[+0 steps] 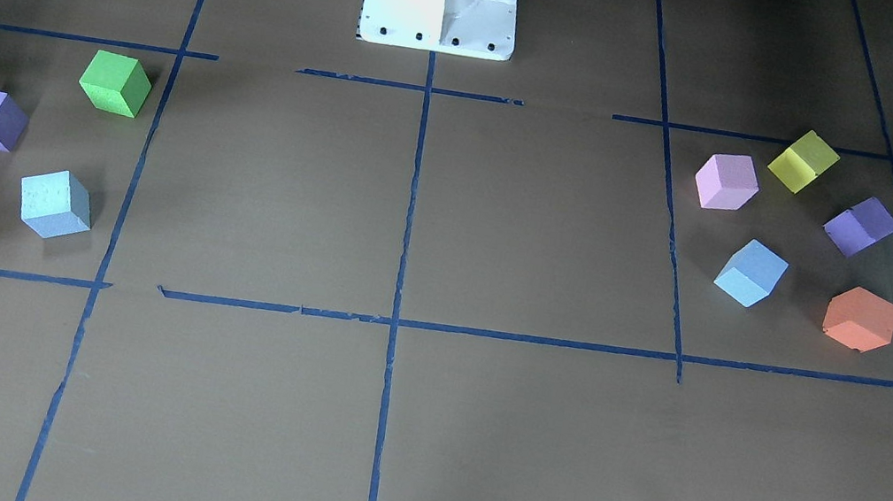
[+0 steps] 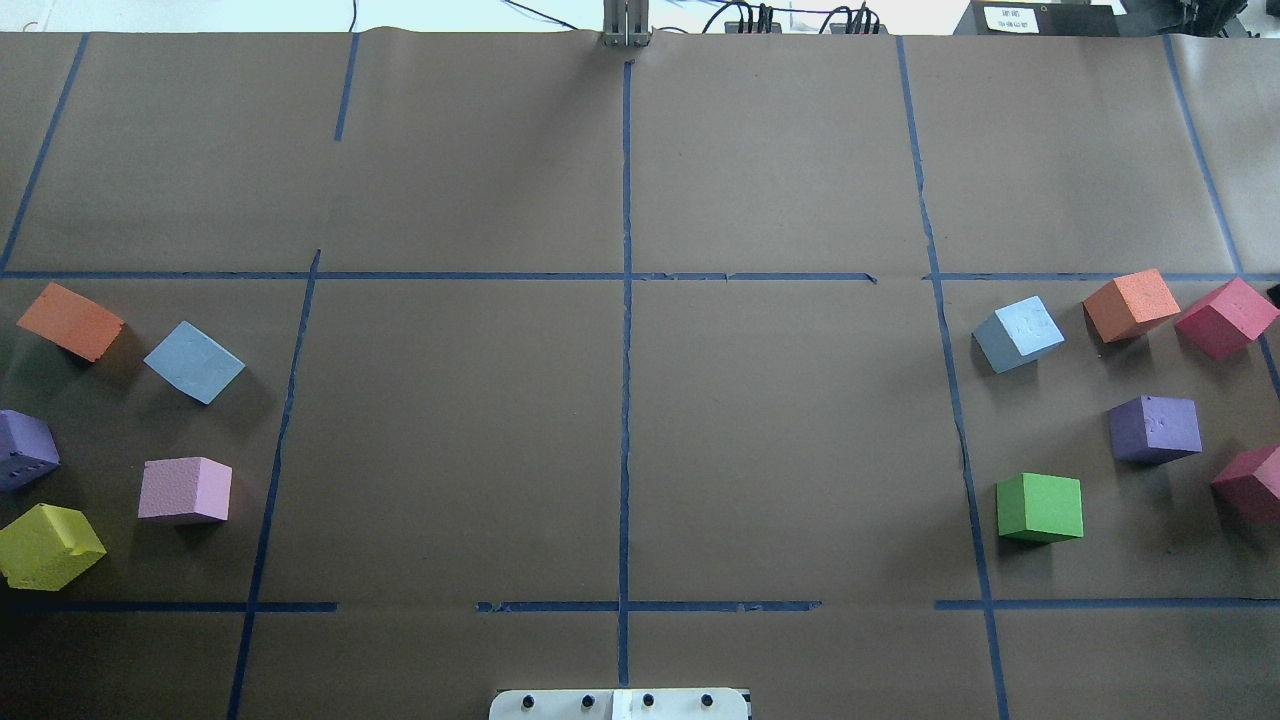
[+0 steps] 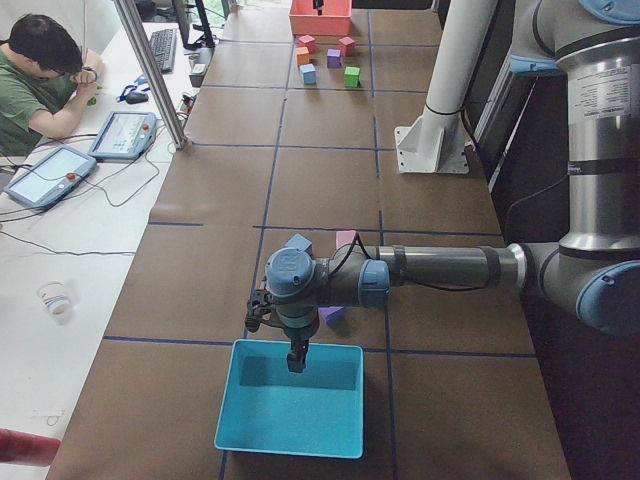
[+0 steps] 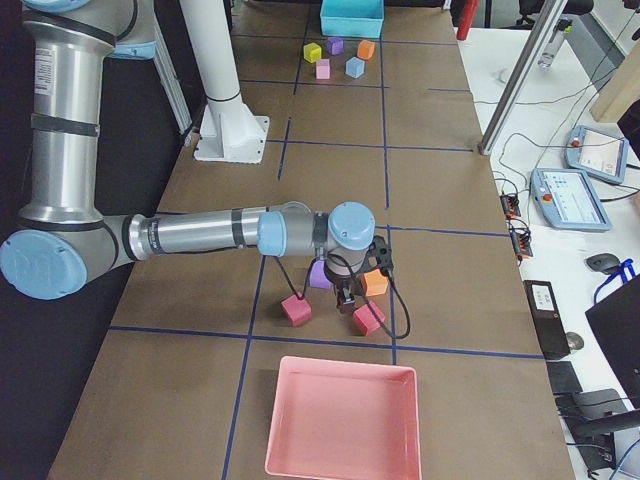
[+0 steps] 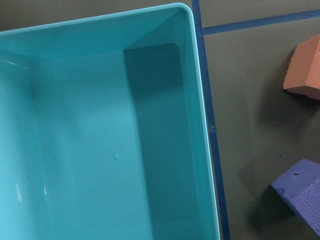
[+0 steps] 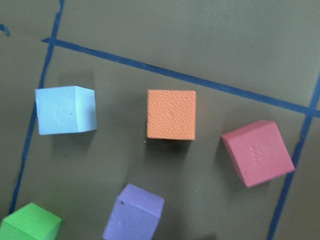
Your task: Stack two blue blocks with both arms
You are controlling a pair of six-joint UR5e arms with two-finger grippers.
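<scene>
One pale blue block [image 2: 195,362] lies on the robot's left side, also in the front view [image 1: 752,273]. The other blue block [image 2: 1018,334] lies on the robot's right side, also in the front view [image 1: 56,204] and the right wrist view [image 6: 66,110]. The left gripper [image 3: 297,360] shows only in the exterior left view, hanging over the teal box [image 3: 290,410]; I cannot tell if it is open. The right gripper [image 4: 345,297] shows only in the exterior left and right views, above the right cluster of cubes; I cannot tell its state. Both blocks rest apart on the table.
Orange [image 2: 1130,304], red [image 2: 1225,318], purple [image 2: 1155,428] and green [image 2: 1040,507] cubes surround the right blue block. Orange [image 2: 70,320], pink [image 2: 185,490], purple [image 2: 25,450] and yellow [image 2: 45,545] cubes surround the left one. A pink tray [image 4: 340,420] lies at the right end.
</scene>
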